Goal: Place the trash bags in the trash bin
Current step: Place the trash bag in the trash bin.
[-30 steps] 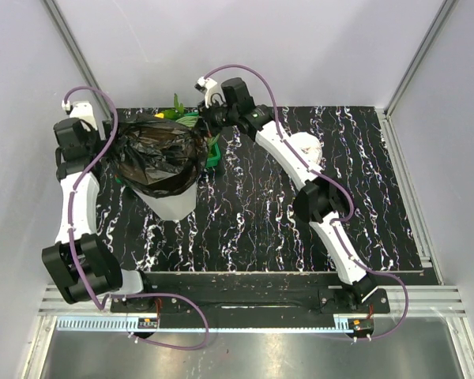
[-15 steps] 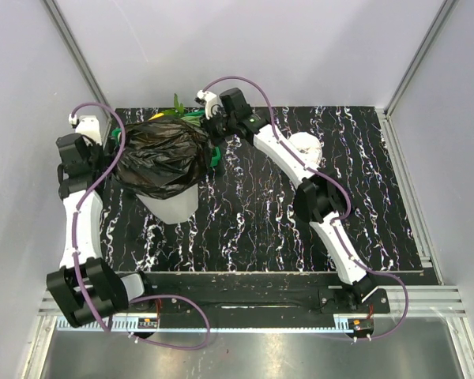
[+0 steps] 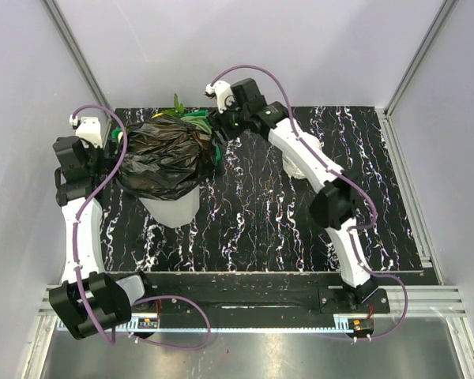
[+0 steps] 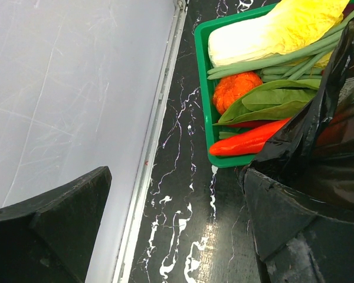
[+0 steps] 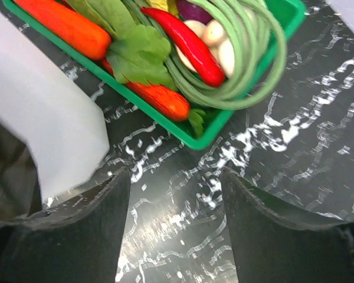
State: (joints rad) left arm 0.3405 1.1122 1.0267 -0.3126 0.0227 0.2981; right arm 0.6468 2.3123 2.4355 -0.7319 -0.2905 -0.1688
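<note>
A glossy black trash bag is draped over the mouth of the white trash bin and hides its rim. My left gripper is open at the bag's left side. In the left wrist view the left gripper has only table between its fingers, and the bag lies against the right finger. My right gripper is open at the bag's back right, over the basket's edge. The right wrist view shows the right gripper holding nothing, with the bin's white wall at the left.
A green basket of toy vegetables stands right behind the bin, basket and basket in both wrist views. A white roll lies under the right arm. The side wall and metal rail run close along the left.
My right gripper has opened, let go of the bag's edge and pulled back to the right. The left arm has drawn back slightly towards me. The bag has settled lower over the bin.
</note>
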